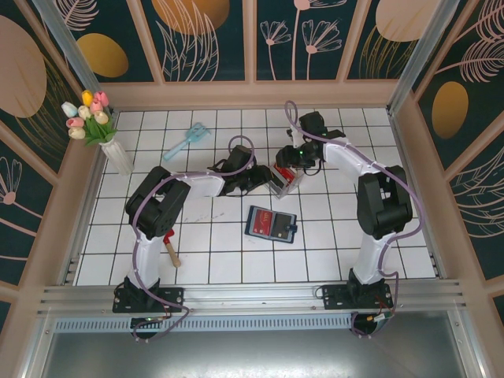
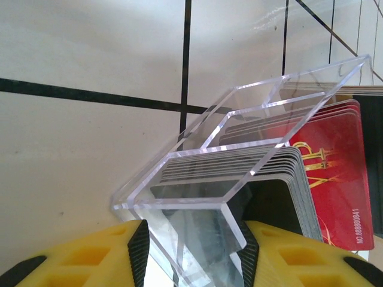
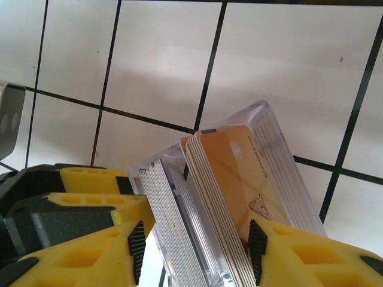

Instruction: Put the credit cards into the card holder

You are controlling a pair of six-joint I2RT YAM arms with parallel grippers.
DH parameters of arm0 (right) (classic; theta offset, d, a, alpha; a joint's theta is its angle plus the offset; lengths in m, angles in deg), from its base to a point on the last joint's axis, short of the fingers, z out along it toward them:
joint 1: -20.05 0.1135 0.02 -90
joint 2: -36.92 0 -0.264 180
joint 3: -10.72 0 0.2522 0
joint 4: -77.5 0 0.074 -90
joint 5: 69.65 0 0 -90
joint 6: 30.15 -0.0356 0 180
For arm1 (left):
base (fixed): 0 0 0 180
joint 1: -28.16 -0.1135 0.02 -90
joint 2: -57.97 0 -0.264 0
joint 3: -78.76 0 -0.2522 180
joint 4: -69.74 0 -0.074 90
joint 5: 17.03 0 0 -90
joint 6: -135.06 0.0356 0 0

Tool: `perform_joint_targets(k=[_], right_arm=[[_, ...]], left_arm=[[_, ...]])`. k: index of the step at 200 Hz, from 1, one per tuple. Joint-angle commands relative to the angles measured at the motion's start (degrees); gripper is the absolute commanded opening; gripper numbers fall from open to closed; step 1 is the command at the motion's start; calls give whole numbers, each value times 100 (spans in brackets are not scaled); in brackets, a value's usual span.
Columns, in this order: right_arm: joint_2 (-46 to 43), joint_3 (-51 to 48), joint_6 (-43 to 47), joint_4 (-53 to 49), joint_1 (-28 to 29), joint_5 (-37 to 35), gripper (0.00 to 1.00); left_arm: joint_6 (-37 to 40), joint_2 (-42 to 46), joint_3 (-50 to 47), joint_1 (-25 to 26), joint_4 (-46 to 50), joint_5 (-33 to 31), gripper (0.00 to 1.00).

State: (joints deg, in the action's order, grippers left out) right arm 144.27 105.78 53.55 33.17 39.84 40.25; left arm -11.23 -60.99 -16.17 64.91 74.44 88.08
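Nearest the arm bases, a wooden-handled tool (image 1: 172, 253) lies on the tabletop (image 1: 236, 264) beside the left arm. Just beyond, between the two arms, the card holder (image 1: 270, 224) lies open and flat. Its long axis runs left to right with a slight tilt, and a red card shows on its left half. Open tiles surround it, so there is room to come down from above.

Past it, near but apart, stands the clear rack (image 2: 197, 179), where both arms meet. The credit cards stand upright in its slots: a dark stack (image 2: 281, 206), red cards (image 2: 335, 179) with gold print, and tan-gold cards (image 3: 233, 179). The left arm's jaws are clamped on the rack's end, its pads (image 2: 139, 251) against either side. The right arm's jaws straddle the rack from the opposite side, their pads (image 3: 257, 242) flanking the tan-gold cards and a grey-edged stack (image 3: 167, 227). I cannot tell whether they press.

A lifted card must probably travel back toward the bases, and both arms look about equally near.

Farthest off, a blue brush (image 1: 187, 142) and a vase of tulips (image 1: 102, 126) sit well apart.
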Motion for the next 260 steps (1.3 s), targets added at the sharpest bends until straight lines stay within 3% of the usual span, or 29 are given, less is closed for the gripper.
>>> perform_joint_targets(k=[1,36,97,260], right_arm=[[234,284,40,-254,-42,-90,53],[263,334,46,-148,-39,-416,55],[521,573,141,-443,-40,214,56],[253,714,105,-654,-38,365,43]], left_arm=[[270,-155,173,19,324,-190,46],[303,-189,203,22,370,-218,46],[303,-171,234,17,341,-176,46],[149,-140,147,16,159,-70,47]])
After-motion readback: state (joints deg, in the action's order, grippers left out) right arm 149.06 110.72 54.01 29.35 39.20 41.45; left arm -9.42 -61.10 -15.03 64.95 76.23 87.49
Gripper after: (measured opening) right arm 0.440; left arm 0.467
